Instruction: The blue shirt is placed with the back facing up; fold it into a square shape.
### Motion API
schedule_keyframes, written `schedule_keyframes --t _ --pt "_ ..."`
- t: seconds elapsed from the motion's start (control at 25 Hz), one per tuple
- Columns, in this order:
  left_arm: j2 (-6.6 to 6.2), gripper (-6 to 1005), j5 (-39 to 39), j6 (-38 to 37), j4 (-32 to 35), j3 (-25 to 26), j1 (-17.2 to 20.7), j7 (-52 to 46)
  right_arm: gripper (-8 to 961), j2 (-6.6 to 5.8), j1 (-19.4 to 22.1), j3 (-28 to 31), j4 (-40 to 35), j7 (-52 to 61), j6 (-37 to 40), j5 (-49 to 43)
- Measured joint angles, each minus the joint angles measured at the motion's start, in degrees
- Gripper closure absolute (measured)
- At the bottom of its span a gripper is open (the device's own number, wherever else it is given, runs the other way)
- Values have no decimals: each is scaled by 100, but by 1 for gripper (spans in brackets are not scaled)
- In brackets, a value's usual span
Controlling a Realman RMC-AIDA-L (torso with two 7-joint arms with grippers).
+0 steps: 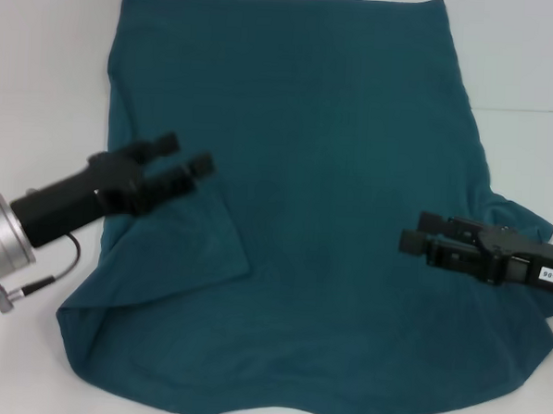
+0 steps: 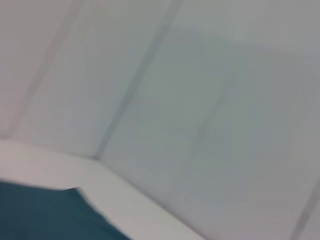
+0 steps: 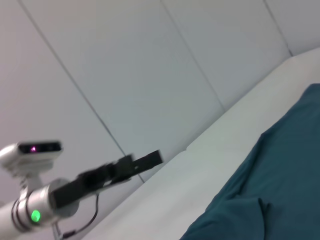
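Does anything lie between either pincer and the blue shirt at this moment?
Nothing visible does. The left pincer hangs open over the folded-in left sleeve of the blue shirt, and the right pincer hangs open above its right side. Only white table surrounds the cloth.

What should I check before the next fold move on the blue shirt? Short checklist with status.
1. Blue shirt plain side up, no lettering showing: ok.
2. Left sleeve folded in over the body: ok.
3. Right sleeve folded in: not ok, it sticks out under the right arm.
4. Left gripper open, holding no cloth: ok.
5. Right gripper open or shut: open.
6. Shirt lying flat on the table: ok, the near edge just curves at the neckline.
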State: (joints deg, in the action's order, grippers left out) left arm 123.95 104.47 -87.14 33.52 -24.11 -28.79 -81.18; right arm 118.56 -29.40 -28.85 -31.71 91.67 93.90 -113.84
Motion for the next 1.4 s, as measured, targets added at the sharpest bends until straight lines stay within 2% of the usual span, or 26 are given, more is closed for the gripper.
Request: schedule_keyframes --t 0.08,0.2,0.48,0.68,0.88,1.2,1.4 --pt "13 172 127 -308 -27 -342 59 834 74 -41 32 38 -11 372 -20 0" --pt "22 172 275 -303 -20 -573 81 1055 74 -95 66 71 -13 702 -72 0" --pt "32 171 804 -379 17 -1239 63 1287 74 -369 285 411 -73 1927 -203 -6" --pt "32 171 838 -383 17 -1519 54 1289 74 -592 477 487 -369 2656 -240 -43" --pt "32 172 914 -386 15 -1561 27 1292 74 -795 524 453 -454 2979 -499 -211" --pt "26 172 981 -392 14 -1631 -1 1264 74 -814 470 438 -444 3199 -1040 -540" --pt "23 171 986 -346 14 -1632 16 1285 74 -738 433 382 -442 3175 -1335 -594"
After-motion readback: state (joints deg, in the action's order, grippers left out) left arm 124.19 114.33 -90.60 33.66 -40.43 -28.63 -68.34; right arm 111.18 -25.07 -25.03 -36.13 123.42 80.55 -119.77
